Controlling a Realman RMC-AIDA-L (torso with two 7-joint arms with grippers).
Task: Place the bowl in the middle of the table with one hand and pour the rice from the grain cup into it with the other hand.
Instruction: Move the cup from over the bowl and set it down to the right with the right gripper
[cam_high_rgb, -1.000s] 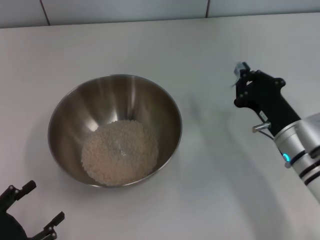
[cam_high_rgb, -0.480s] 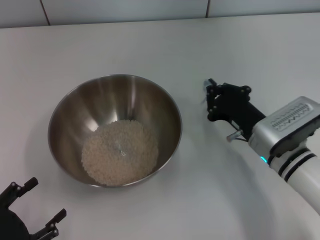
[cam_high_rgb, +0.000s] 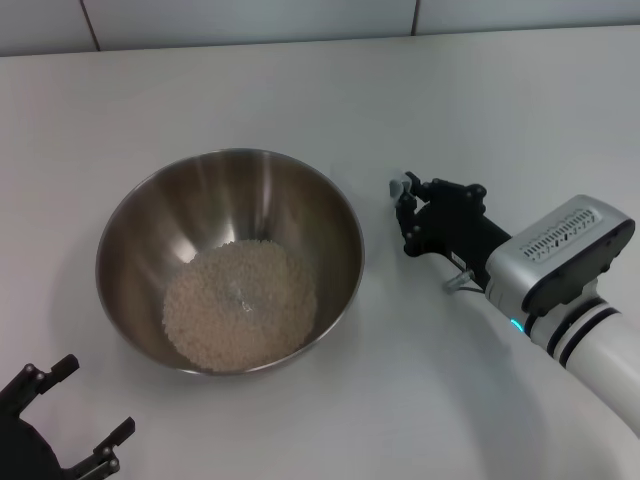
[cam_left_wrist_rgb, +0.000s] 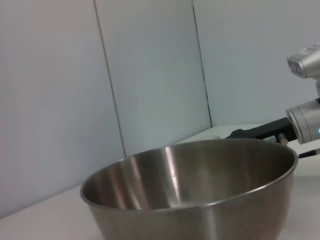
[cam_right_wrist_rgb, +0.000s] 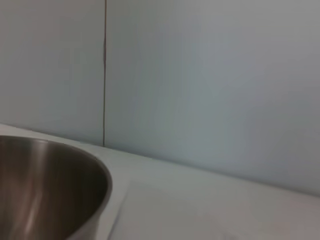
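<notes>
The steel bowl (cam_high_rgb: 230, 195) stands on the white table (cam_high_rgb: 450, 90) left of centre, with a heap of rice (cam_high_rgb: 240, 300) in its bottom. Just off the bowl's right rim, low over the table, my right gripper (cam_high_rgb: 405, 215) points toward the bowl. A small pale translucent piece at its tip looks like the grain cup (cam_high_rgb: 398, 186), and the fingers seem shut on it. The left wrist view shows the bowl (cam_left_wrist_rgb: 200, 200) close up, with the right gripper (cam_left_wrist_rgb: 235, 134) and the cup (cam_left_wrist_rgb: 212, 136) behind its rim. My left gripper (cam_high_rgb: 90, 400) is open and holds nothing at the front left corner.
A tiled wall (cam_high_rgb: 250, 20) runs along the table's far edge. The right wrist view shows the bowl's rim (cam_right_wrist_rgb: 45, 190) and the wall behind it. Bare tabletop lies behind the bowl and to the right of the right arm (cam_high_rgb: 560, 270).
My right arm has swung left and slightly nearer, from well right of the bowl to just beside its right rim. The bowl, the rice and the left gripper have stayed put.
</notes>
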